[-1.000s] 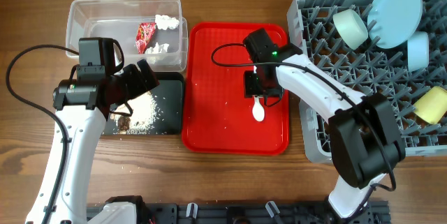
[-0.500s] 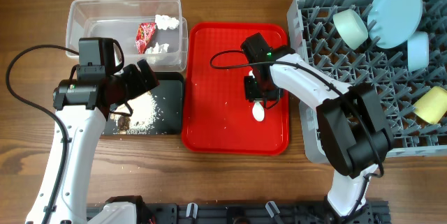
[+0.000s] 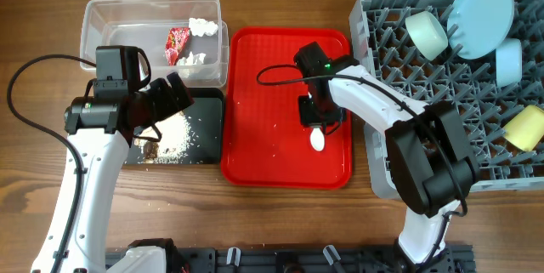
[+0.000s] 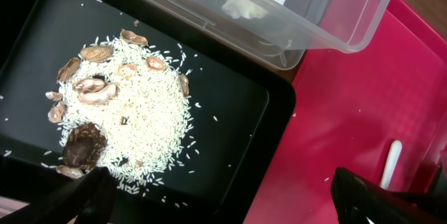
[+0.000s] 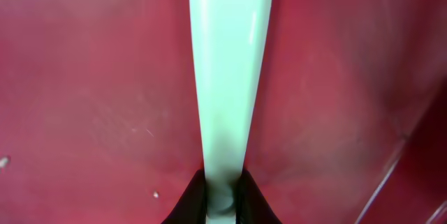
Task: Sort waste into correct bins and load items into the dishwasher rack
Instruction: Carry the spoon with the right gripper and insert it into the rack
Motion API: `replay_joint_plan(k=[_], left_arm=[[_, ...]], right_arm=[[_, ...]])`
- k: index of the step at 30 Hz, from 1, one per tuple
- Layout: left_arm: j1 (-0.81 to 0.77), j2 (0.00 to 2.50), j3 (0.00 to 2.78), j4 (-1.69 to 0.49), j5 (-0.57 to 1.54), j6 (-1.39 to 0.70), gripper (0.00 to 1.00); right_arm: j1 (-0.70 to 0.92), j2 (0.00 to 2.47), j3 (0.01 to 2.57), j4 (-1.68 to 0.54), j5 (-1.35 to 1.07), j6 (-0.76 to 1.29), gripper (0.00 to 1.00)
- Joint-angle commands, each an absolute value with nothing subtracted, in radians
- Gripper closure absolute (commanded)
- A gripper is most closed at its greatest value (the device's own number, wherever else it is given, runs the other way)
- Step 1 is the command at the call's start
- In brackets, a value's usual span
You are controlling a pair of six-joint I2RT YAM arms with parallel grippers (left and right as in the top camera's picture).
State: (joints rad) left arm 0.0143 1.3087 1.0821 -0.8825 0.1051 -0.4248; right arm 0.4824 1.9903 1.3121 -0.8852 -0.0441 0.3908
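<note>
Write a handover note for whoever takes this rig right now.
Left gripper: open, empty, over the black tray.
Right gripper: shut on the white spoon by its handle; spoon on the red tray.
Done: wrapper and tissues in clear tub; food scraps in black tray; plate, green bowl, blue bowl, yellow cup in rack.
Left: rack the spoon. No fork in view.

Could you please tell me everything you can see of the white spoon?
The spoon looks like glossy white plastic in one piece, with a rounded bowl and a slim handle that narrows toward the jaws. It lies on the red tray, right of centre, bowl toward the table's near edge. The right gripper is over the handle, jaws shut on it. Nothing else touches it.
</note>
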Motion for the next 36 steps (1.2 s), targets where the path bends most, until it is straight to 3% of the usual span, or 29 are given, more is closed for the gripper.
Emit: replay_joint_plan(k=[1,6,11,18,26,32,36], left_arm=[[0.020,1.299,1.093,-0.880,0.107,-0.427,0.00],[0.020,1.299,1.093,-0.880,0.107,-0.427,0.00],[0.020,1.299,1.093,-0.880,0.107,-0.427,0.00],[0.020,1.299,1.093,-0.880,0.107,-0.427,0.00],[0.020,1.299,1.093,-0.880,0.107,-0.427,0.00],[0.020,1.299,1.093,-0.880,0.107,-0.427,0.00],[0.020,1.299,1.093,-0.880,0.107,-0.427,0.00]], right_arm=[[0.465,1.900,1.346,-0.923,-0.041,0.353,0.95],[0.398,1.719,1.370,-0.986,-0.041,0.231,0.96],[0.221,1.543,1.370,-1.056,-0.011,0.105,0.96],[0.045,1.556,1.332,-1.113,-0.023,-0.009,0.96],[0.042,1.570,1.244,-1.095,-0.083,-0.034,0.96],[0.042,1.577,1.235,-1.093,-0.075,-0.023,0.83],[0.042,1.577,1.235,-1.097,-0.075,-0.023,0.59]])
